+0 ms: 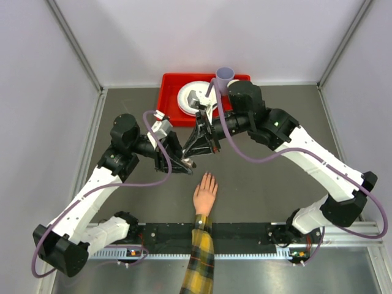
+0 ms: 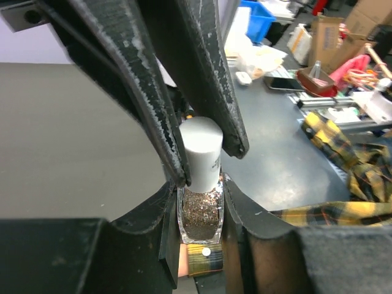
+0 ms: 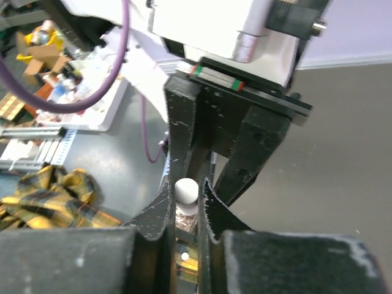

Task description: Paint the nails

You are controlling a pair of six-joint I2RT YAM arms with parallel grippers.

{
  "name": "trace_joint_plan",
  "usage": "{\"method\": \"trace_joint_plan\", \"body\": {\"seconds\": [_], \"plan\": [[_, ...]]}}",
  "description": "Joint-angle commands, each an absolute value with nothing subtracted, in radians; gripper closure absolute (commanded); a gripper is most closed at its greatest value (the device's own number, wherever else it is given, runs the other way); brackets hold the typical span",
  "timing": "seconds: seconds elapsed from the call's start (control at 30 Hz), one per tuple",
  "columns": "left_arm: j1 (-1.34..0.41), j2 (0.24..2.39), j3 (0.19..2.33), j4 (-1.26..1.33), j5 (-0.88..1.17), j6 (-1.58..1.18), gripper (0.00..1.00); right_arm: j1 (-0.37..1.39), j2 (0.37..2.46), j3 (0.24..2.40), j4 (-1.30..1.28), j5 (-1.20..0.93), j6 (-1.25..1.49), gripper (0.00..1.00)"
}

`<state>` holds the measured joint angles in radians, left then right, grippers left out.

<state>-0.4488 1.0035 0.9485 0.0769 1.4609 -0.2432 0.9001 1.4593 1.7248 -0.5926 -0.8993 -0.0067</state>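
Observation:
A peach hand with a yellow-and-dark plaid sleeve lies flat on the table, fingers pointing away. Its nails are too small to make out. Just above and left of the fingertips, my left gripper is shut on a small clear bottle of glittery polish. My right gripper comes from the far side and is shut on the bottle's white cap. The sleeve cuff shows below the bottle.
A red tray holding a white plate stands at the back, with a lavender cup at its far right. Plaid cloth and cluttered benches show beyond the table in the wrist views.

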Motion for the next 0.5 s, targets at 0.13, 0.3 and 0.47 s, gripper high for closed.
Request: {"method": "trace_joint_plan", "body": {"seconds": [0.13, 0.3, 0.47], "plan": [[-0.449, 0.957, 1.022, -0.055, 0.697, -0.042, 1.0, 0.971, 1.414, 1.689, -0.56, -0.378, 0.072, 1.0], [-0.449, 0.916, 0.931, 0.175, 0.356, -0.041, 1.0, 1.147, 1.433, 1.646, -0.511, 0.26, 0.274, 1.0], [-0.449, 0.94, 0.877, 0.373, 0.369, -0.144, 1.0, 1.204, 1.5, 1.71, -0.561, 0.46, 0.363, 1.0]]}}
